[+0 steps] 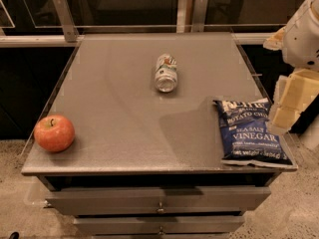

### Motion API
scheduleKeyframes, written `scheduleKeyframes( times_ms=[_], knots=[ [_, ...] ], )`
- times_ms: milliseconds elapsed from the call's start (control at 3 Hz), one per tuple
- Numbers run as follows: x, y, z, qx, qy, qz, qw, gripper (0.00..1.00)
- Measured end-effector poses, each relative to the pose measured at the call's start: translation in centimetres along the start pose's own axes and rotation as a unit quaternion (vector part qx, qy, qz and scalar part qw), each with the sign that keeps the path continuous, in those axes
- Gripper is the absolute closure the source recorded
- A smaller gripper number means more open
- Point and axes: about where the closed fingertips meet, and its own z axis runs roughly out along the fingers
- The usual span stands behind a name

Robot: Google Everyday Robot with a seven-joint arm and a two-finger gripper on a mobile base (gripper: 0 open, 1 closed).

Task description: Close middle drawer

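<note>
Viewing: grey cabinet (pixel 124 113) from above its front edge.
Arm end: cream gripper (pixel 291 101) at the right edge of view, off the cabinet's right side, just beside the chip bag (pixel 251 131); whether it is spread or closed, or has hold of anything, I cannot tell.
Task item: middle drawer (pixel 124 225) at bottom of view, below the top drawer (pixel 109 199); its front stands forward of the cabinet top's edge.
Surface: apple (pixel 54 133) front left; can (pixel 166 72) on its side, centre-back.
</note>
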Motion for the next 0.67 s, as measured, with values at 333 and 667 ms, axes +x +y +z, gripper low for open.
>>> scheduleKeyframes(
  times_ms=[333,667],
  knots=[
    [0.00,0.00,0.01,0.000,0.000,0.000,1.0000,0.00],
    [0.03,-0.09,0.53,0.004,-0.009,0.001,1.0000,0.00]
  ],
)
